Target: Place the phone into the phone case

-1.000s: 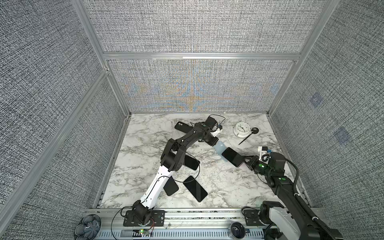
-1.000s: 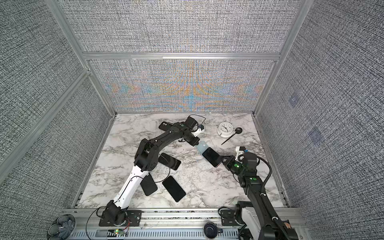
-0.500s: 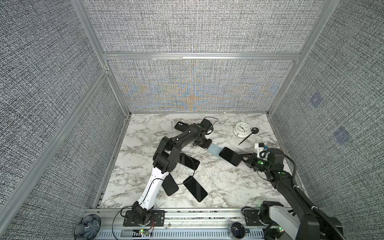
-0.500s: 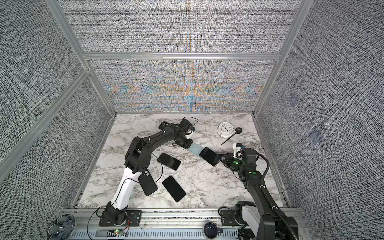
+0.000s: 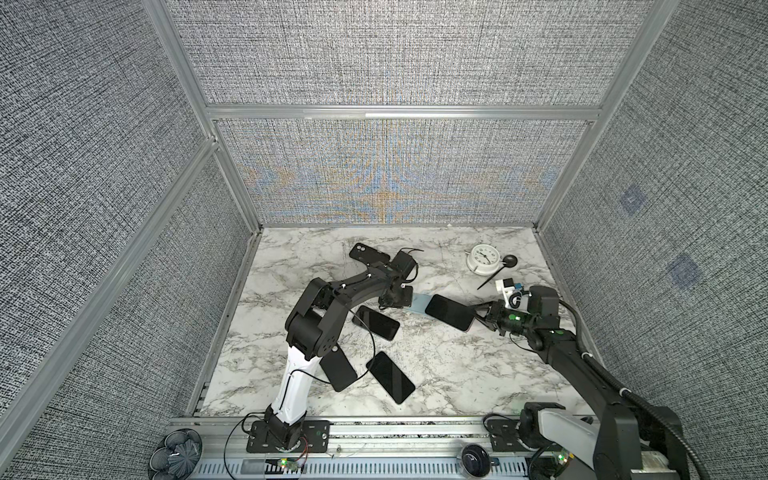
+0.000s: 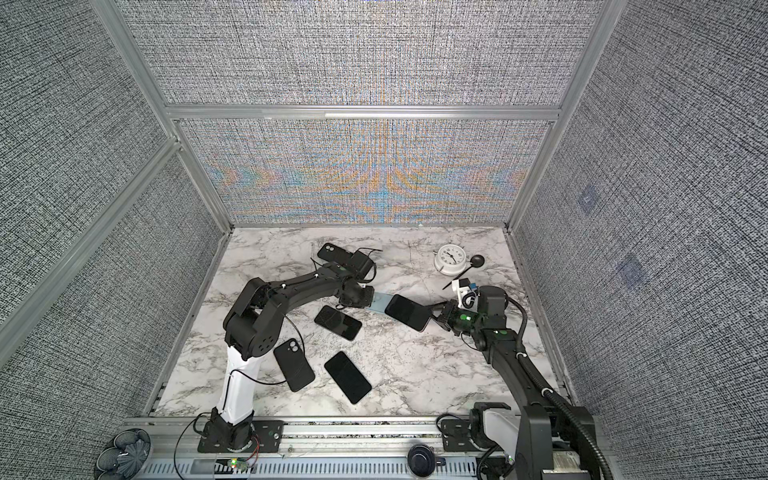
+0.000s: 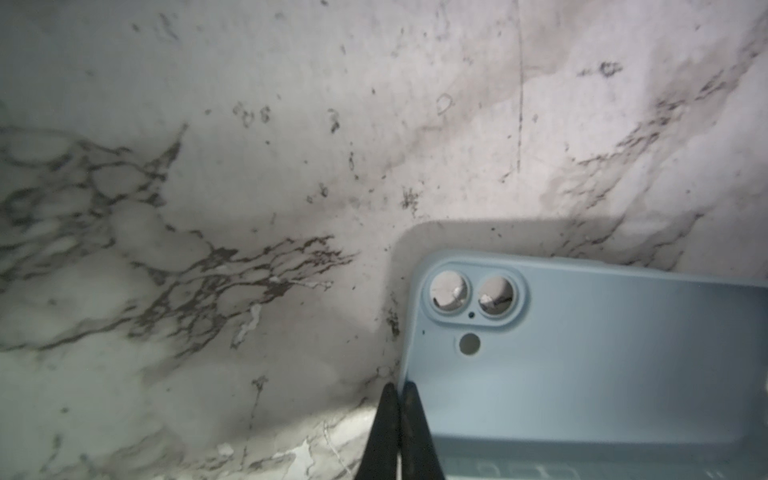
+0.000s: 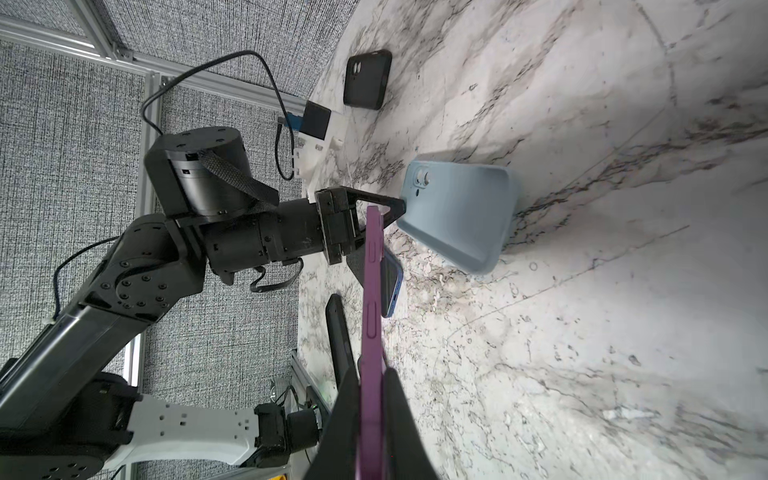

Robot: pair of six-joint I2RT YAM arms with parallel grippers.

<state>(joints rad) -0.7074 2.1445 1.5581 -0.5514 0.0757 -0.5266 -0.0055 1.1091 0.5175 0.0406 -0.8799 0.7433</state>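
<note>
Starting nearest the front rail: passing a dark phone point(image 5: 390, 376) and a black case point(image 5: 338, 368) lying flat on the marble table point(image 5: 457, 374), well apart from the work.

Further in, clamping the right gripper point(image 8: 372, 386) shut on one end of the purple phone point(image 8: 371, 291), holding it clear of the table, screen up. Just beyond its free end, pinching one rim of the pale blue phone case point(image 7: 582, 353) between the closed fingers of the left gripper point(image 7: 401, 388), tilting it with the lens cut-outs raised and the lower end seemingly resting on the table.

Judging both parts as picked up but not yet joined, and the hollow side as already turned up toward the phone. Minding a spare phone point(image 5: 376, 322) just beside, under the left arm.

Farther back, leaving open table before a clock point(image 5: 482, 257) and a second black case point(image 5: 363, 253) near the back wall.
</note>
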